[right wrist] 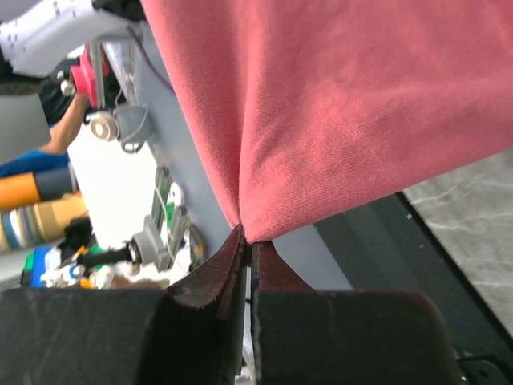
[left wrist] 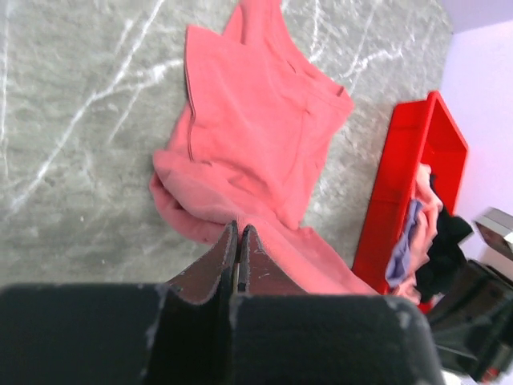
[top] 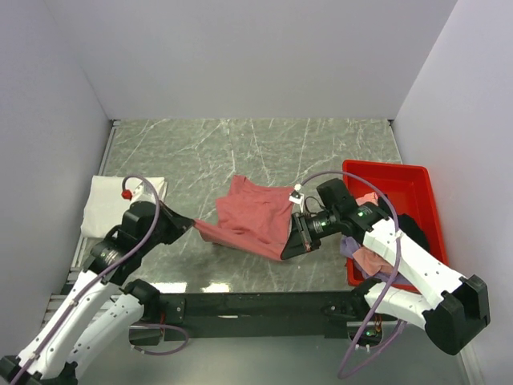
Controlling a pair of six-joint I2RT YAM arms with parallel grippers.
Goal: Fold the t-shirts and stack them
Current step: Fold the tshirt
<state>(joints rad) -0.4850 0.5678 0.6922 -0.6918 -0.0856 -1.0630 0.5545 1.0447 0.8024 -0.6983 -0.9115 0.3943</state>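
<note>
The dusty red t-shirt (top: pixel 252 215) is partly lifted off the marble table, its far part still resting on it. My left gripper (top: pixel 195 227) is shut on the shirt's near left edge, and the left wrist view has the jaws (left wrist: pixel 239 231) pinching the fabric (left wrist: pixel 256 136). My right gripper (top: pixel 287 245) is shut on the near right corner, where the cloth (right wrist: pixel 345 104) hangs from the closed tips (right wrist: pixel 247 239). A white t-shirt (top: pixel 104 204) lies folded at the far left. Pink, lavender (top: pixel 350 245) and black (top: pixel 413 228) shirts are heaped in the tray.
The rigid red plastic tray (top: pixel 393 178) stands at the right edge of the table, with my right arm reaching across its near side. Grey walls close in the table on three sides. A black rail (top: pixel 256 303) runs along the near edge.
</note>
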